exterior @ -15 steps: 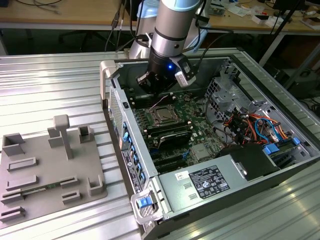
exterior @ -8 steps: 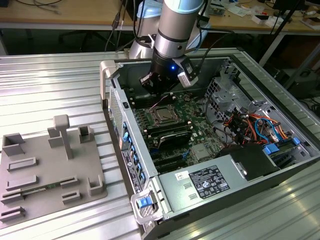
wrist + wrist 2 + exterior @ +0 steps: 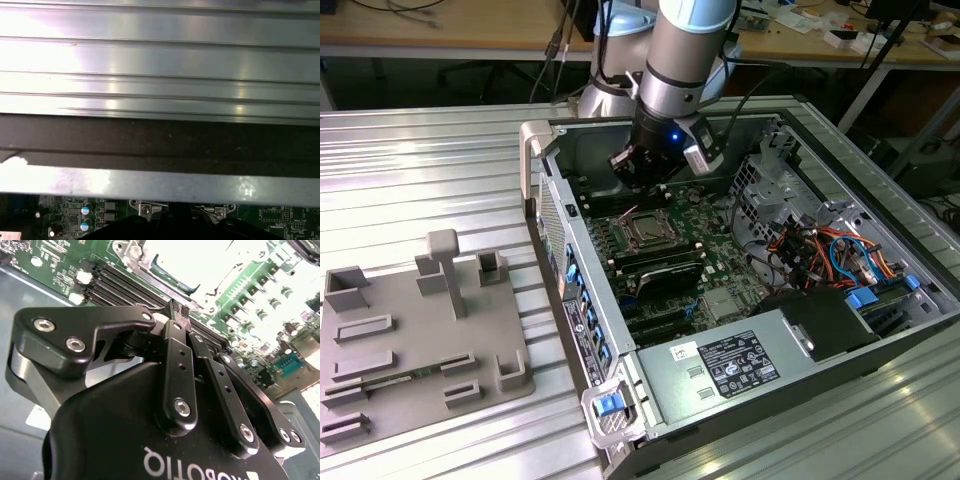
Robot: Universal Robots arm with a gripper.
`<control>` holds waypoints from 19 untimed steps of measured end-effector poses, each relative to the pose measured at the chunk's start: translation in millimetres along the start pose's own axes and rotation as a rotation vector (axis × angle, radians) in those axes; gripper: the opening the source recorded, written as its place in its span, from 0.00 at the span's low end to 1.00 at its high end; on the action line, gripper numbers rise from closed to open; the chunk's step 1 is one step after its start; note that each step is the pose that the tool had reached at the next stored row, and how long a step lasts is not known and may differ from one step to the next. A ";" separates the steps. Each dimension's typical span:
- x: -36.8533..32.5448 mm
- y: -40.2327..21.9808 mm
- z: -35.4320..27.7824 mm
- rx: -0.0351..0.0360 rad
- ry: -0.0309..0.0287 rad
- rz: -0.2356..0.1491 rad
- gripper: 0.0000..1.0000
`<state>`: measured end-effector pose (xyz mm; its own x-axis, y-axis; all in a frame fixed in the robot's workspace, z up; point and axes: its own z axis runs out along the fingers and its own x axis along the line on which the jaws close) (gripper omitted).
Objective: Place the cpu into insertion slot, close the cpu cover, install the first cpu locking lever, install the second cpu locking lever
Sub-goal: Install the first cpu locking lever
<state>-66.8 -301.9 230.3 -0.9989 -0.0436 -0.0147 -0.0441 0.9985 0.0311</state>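
One black hand (image 3: 176, 310) near square silver insertion slot (image 3: 646, 231).

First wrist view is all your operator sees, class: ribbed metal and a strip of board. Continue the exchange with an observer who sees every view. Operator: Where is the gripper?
Observer: In the exterior view the gripper hangs inside the open case, low over the board, near the slot.
Operator: Are the fingers open?
Observer: No. In the second wrist view the fingers are together, with nothing visible between them.
Operator: What lies outside the case?
Observer: A grey tray lies on the table, at the exterior view's left.
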 end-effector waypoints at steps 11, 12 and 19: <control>-12.7 3.2 13.2 -0.0001 0.0000 -0.002 0.11; -12.8 3.2 13.4 0.0002 0.0002 -0.001 0.11; -16.0 3.0 14.1 -0.0002 -0.0001 -0.002 0.11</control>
<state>-50.8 -297.7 216.5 -0.9989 -0.0452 -0.0148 -0.0456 0.9985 0.0312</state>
